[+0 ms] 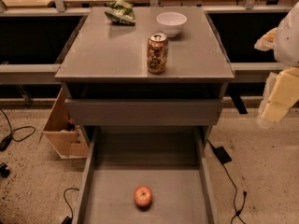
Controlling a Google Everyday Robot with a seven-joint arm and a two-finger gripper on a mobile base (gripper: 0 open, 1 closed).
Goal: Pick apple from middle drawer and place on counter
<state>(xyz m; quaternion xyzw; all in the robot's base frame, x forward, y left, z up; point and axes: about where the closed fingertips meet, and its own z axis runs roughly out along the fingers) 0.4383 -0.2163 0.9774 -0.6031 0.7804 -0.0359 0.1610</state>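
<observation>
The apple (143, 196), small and red-orange, lies on the flat grey floor of the middle drawer (93, 171), which is pulled wide open at the bottom of the view. The counter (117, 45) is the glossy grey top of the cabinet above it. My gripper (276, 104) is at the right edge of the view, pale yellow-white, hanging beside the cabinet well above the height of the counter top. It is well up and to the right of the apple and holds nothing that I can see.
On the counter stand a soda can (157, 53) near the front, a white bowl (171, 23) behind it, and a green chip bag (120, 12) at the back left. A closed drawer front (144, 112) sits above the open drawer. A cardboard box (65, 129) and cables (231, 181) lie on the floor.
</observation>
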